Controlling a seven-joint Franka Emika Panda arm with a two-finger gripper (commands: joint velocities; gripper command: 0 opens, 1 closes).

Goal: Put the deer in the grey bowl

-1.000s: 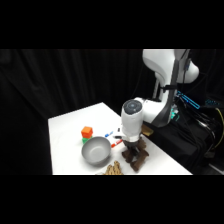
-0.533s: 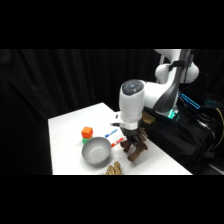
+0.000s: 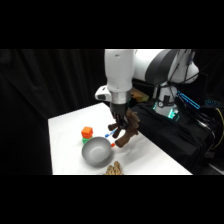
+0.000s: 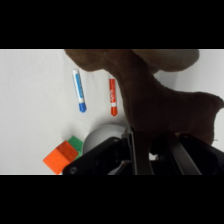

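Note:
The deer (image 3: pixel 128 132), a dark brown plush toy, hangs in the air above the table with my gripper (image 3: pixel 119 123) shut on it. It is just right of and above the grey bowl (image 3: pixel 96 151), which stands near the table's front edge. In the wrist view the deer (image 4: pixel 155 97) fills most of the picture above my gripper (image 4: pixel 137 146). A part of the grey bowl (image 4: pixel 102 136) shows below it.
An orange block (image 3: pixel 87 132) on a green one sits behind the bowl. A blue marker (image 4: pixel 79 91) and a red marker (image 4: pixel 113 96) lie side by side under the deer. A small tan ribbed object (image 3: pixel 114 169) lies at the table's front edge.
The arm has risen and swung left, lifting the deer off the table toward the bowl's side.

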